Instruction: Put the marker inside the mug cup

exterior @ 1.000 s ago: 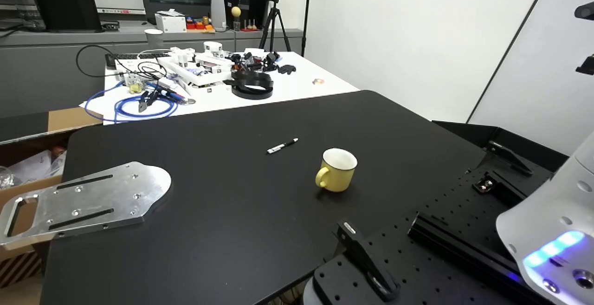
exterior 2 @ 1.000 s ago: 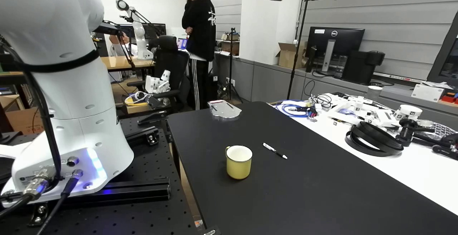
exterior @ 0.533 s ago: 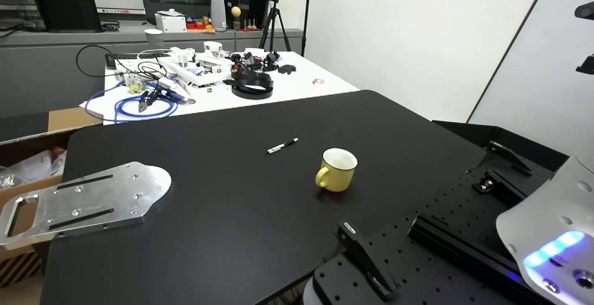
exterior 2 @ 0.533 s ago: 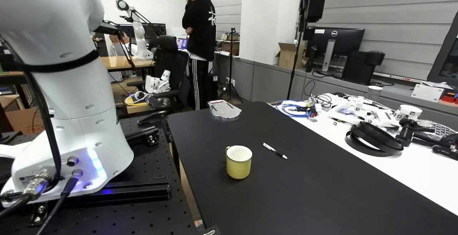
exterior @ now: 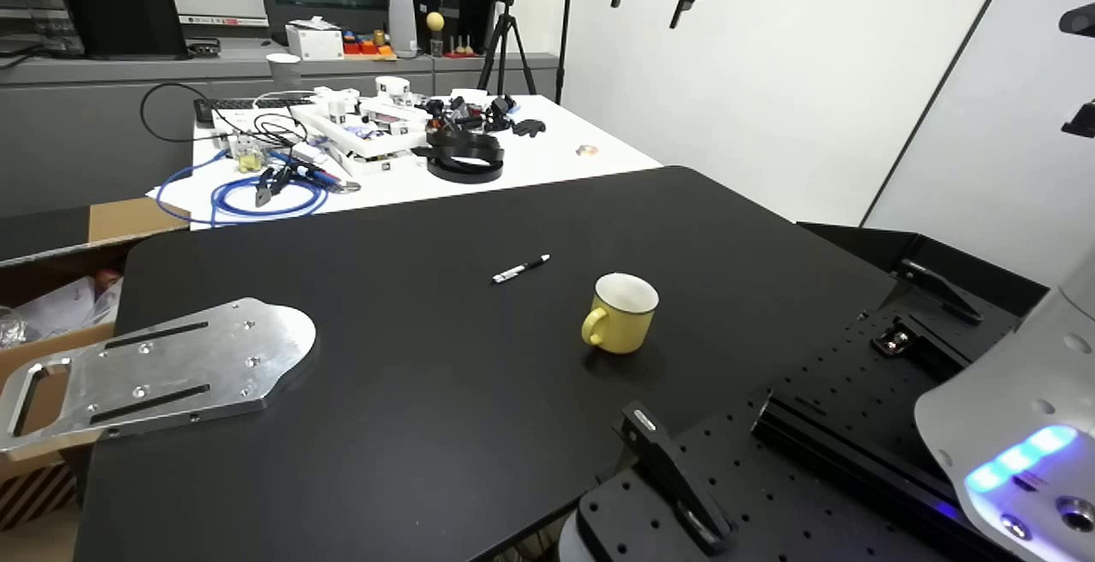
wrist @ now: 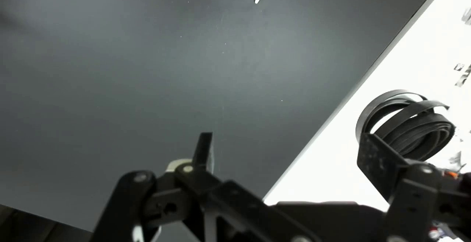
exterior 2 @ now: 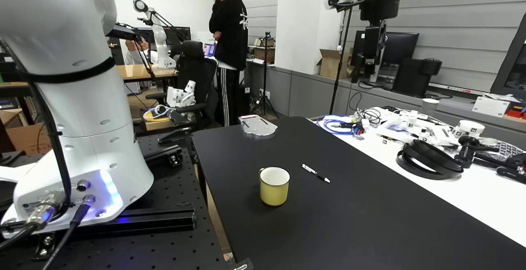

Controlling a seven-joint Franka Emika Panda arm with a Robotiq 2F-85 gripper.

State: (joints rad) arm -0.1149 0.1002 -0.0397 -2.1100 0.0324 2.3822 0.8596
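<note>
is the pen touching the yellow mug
Apart. In both exterior views, a strip of black table shows between the pen and the yellow mug, which stands upright.

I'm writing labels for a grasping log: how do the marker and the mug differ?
The marker is black and white, while the mug is yellow outside and whitish inside. The marker is a slim stick; the mug is a wide, open cup. The marker lies flat, whereas the mug stands upright. Both rest on the black table, apart from each other.
</note>
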